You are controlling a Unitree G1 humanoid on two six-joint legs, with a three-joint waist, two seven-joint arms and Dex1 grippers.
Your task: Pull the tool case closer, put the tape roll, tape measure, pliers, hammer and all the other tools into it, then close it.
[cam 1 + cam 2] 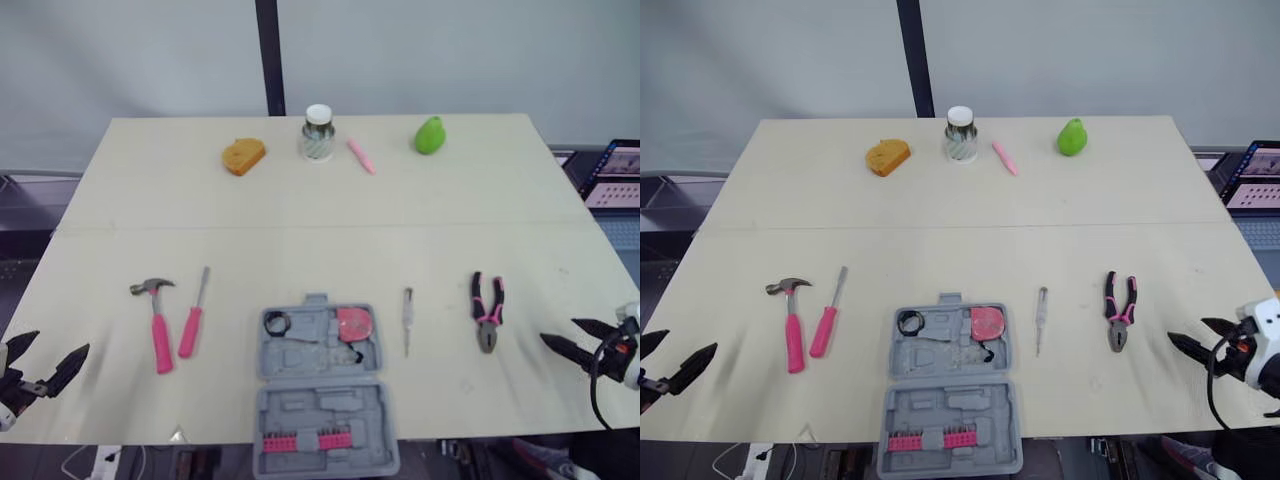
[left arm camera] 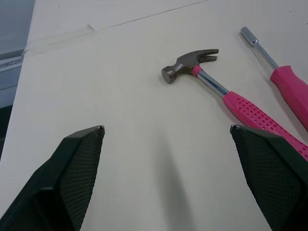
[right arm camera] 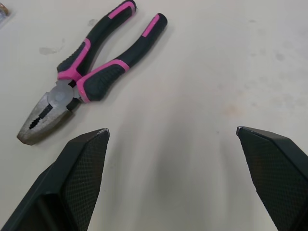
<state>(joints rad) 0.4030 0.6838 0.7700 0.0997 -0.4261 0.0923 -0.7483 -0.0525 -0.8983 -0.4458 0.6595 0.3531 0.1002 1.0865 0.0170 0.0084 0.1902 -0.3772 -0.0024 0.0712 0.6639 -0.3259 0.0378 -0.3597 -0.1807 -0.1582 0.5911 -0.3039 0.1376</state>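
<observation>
Counter (image 1: 300, 260) edge sits under the overhanging tool case (image 1: 325, 390). Left pincer (image 1: 52, 352) and right pincer (image 1: 562, 332) gape wide, empty; we risk pulling it off.

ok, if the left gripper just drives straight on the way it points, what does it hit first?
Probably the hammer: its head lies ahead of the left gripper, slightly off-centre between the open fingers. Bare table before it; depth unclear.

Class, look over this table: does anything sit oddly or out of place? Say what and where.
The open tool case hangs partly over the near edge of the table. Along the far edge sit a bread-like chunk, jar and green pear, odd among hand tools.
</observation>
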